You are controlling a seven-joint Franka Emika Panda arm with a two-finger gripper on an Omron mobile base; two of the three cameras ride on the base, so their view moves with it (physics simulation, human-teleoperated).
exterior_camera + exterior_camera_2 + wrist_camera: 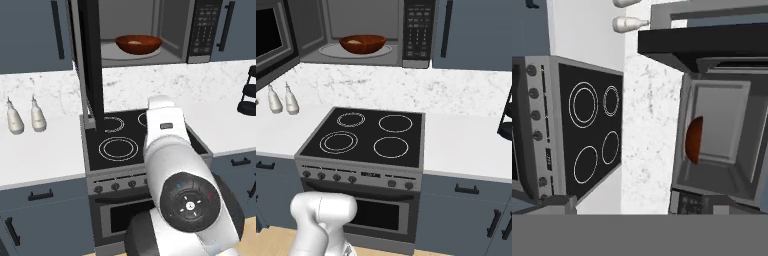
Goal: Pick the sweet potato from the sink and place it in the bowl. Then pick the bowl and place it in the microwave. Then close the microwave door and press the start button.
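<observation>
The bowl (138, 44) already sits inside the microwave (363, 32), resting on the pale round turntable, and a light patch in its hollow looks like the sweet potato (357, 42), though it is too small to be sure. The microwave door (92, 60) hangs swung wide open to the left, its black edge jutting out over the stove (368, 137) below, so what seems left is shutting it and pressing start on the button panel (418, 27) at the right. The arm is folded back low in front of the oven, and the hand is turned on its side, looking across at the open cavity from well away. I can't make out the fingertips themselves, but the hand seems spread about as wide as it goes and nothing is in it. The risks from here, as I judge them, come from that door. A push near the hinge would barely swing it, while a push at the far edge could slip off the thin black lip. If the arm comes in from the wrong side of the door, it could knock it further open or jam against the cabinet beside it. The two white bottles (24, 119) on the counter to the left stand near the path of a wide sweep. And if the door does not latch fully, pressing start would likely do nothing.
</observation>
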